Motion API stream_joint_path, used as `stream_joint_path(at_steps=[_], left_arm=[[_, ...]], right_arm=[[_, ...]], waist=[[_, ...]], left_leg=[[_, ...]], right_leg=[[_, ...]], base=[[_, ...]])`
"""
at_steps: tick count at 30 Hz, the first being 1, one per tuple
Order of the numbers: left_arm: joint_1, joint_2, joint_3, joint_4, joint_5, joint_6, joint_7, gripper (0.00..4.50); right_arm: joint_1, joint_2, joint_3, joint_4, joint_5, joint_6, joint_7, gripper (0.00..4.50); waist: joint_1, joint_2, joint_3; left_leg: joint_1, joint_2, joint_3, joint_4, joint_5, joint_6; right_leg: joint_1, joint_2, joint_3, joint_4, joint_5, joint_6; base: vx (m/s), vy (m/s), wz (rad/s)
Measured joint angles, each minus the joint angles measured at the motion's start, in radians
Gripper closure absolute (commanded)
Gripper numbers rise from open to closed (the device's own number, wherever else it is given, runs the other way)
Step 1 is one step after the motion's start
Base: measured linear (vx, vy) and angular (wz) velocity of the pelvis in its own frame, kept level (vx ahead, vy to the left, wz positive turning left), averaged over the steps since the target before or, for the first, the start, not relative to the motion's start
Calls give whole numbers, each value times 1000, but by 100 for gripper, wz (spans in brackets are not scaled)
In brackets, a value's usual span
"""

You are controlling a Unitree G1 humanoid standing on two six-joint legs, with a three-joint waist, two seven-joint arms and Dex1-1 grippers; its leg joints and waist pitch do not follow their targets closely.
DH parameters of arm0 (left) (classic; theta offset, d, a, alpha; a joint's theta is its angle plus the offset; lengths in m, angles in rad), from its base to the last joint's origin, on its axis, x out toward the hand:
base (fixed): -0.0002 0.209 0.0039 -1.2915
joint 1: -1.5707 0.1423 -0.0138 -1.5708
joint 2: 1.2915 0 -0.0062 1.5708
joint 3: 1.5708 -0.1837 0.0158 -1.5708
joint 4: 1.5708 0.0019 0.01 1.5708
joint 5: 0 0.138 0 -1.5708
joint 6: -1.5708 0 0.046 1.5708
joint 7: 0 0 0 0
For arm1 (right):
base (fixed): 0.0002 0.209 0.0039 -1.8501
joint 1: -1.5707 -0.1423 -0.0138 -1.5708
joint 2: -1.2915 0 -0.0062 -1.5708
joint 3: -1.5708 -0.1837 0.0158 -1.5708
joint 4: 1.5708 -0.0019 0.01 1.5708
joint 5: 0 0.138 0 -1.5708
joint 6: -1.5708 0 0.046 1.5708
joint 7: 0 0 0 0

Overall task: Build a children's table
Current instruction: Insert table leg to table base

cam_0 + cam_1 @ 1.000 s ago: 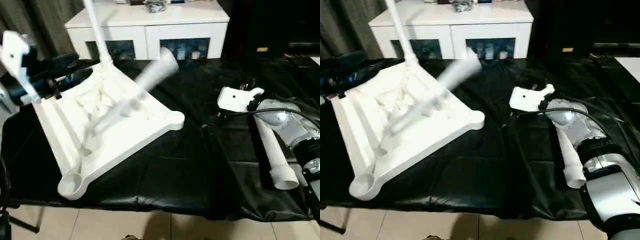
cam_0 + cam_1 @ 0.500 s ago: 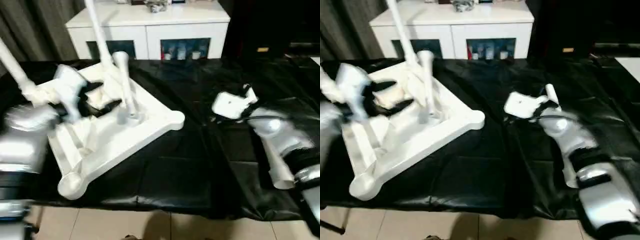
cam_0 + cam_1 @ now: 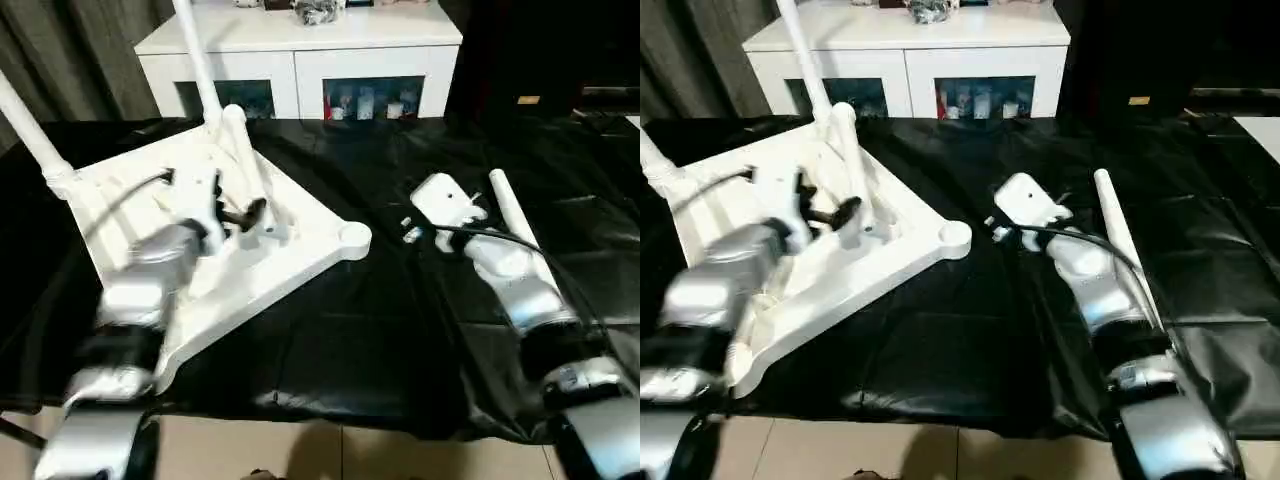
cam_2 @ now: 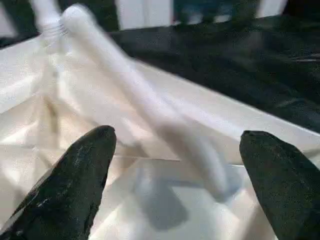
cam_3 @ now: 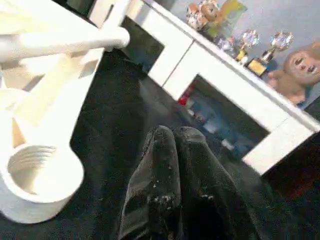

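I've got the left pincer (image 4: 175, 165) spread wide over the upturned white plastic table top (image 3: 300, 255) with its ribbed underside, and the loose white tapered leg (image 4: 145, 105) lies slanted right between my two black fingers (image 4: 75, 175), not gripped. To do this well I judge I should close low on the leg's thicker part, then stand it upright before turning it into a socket. My left forearm reaches forward and in across the top's near edge. The right pincer (image 5: 172, 165) is pressed shut on nothing, hovering over the black cloth (image 3: 380, 330); the empty threaded corner socket (image 5: 32, 172) sits just beside its tips, and another white leg (image 3: 512, 215) lies alongside that forearm.
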Motion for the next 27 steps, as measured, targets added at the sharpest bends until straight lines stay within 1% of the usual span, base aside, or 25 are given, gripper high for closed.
stream_joint_path(at_steps=[3, 5, 6, 8, 10, 11, 12, 13, 15, 17, 19, 22, 27], left_arm=[[-92, -29, 20, 133, -2, -24, 27, 8], [-151, -50, 21, 211, -3, -50, 32, 8], [-190, -61, 24, 272, -3, -76, 34, 8], [-223, -71, 29, 319, -3, -101, 27, 8], [-251, -87, 42, 360, -18, -112, 18, 8], [-265, -89, 38, 384, -13, -117, 19, 8], [-282, -89, 26, 420, 6, -117, 31, 8], [-298, -86, 16, 460, 30, -117, 52, 8], [-303, -80, -2, 507, 64, -117, 83, 8], [-304, -79, -11, 534, 81, -116, 93, 8], [-304, -79, -13, 566, 90, -115, 97, 8], [-304, -79, -12, 595, 94, -111, 94, 8], [-311, -82, -10, 624, 94, -109, 83, 8]], right_arm=[[32, 41, -21, -48, 43, 90, 2, 442], [50, 62, -23, -89, 63, 143, 1, 442], [67, 71, -28, -128, 75, 182, -3, 442], [75, 84, -29, -159, 84, 230, -4, 442], [84, 86, -32, -198, 86, 275, -5, 442], [95, 85, -32, -219, 85, 292, -6, 442], [111, 85, -32, -248, 82, 313, -8, 442], [126, 86, -31, -277, 79, 338, -8, 442], [147, 85, -31, -310, 78, 372, -8, 442], [154, 80, -31, -322, 78, 393, -9, 442], [166, 73, -31, -375, 78, 432, -6, 442], [181, 64, -30, -433, 80, 491, 16, 442], [185, 57, -20, -469, 81, 543, 44, 442]], waist=[[7, 1, 0], [12, 5, 0], [15, 6, 0], [14, 10, -1], [13, 20, -2], [12, 23, -2], [12, 27, -3], [9, 33, -2], [5, 45, -2], [2, 50, -2], [-3, 58, -2], [-9, 60, -3], [-12, 61, -2]], left_leg=[[-1, 0, -1, 0, 0, 0], [-1, -1, -1, 0, 0, 1], [-2, -1, -2, 0, -1, 1], [-2, -1, -2, -1, -1, 2], [-2, -1, -3, -2, -2, 3], [-2, -2, -3, -2, -3, 4], [-3, -1, -3, -2, -3, 5], [-3, -2, -3, -2, -3, 5], [-4, -2, -3, -2, -4, 6], [-5, -2, -4, -2, -4, 6], [-5, -2, -4, -2, -4, 6], [-5, -2, -6, -2, -4, 6], [-5, -2, -6, -2, -4, 6]], right_leg=[[0, 0, -1, -2, 0, 0], [1, 0, -1, -4, 0, 0], [2, 0, -1, -5, 0, 0], [2, 0, -2, -9, 1, -1], [4, 0, -2, -12, 1, -1], [4, 0, -2, -13, 1, -1], [4, 0, -2, -14, 1, -1], [5, 0, -2, -15, 1, -1], [4, 0, -3, -16, 1, -1], [4, 0, -4, -16, 1, -1], [4, 0, -4, -16, 1, -1], [4, 0, -5, -16, 0, 0], [5, 0, -5, -16, 0, 0]], base=[[0, 0, 0], [0, 0, 0], [0, 0, 0], [0, 0, 0], [0, 0, 0], [0, 0, 0], [0, 0, 0], [0, 0, 0], [0, 0, 0], [0, 0, 0], [0, 0, 0], [0, 0, 0], [0, 0, 0]])
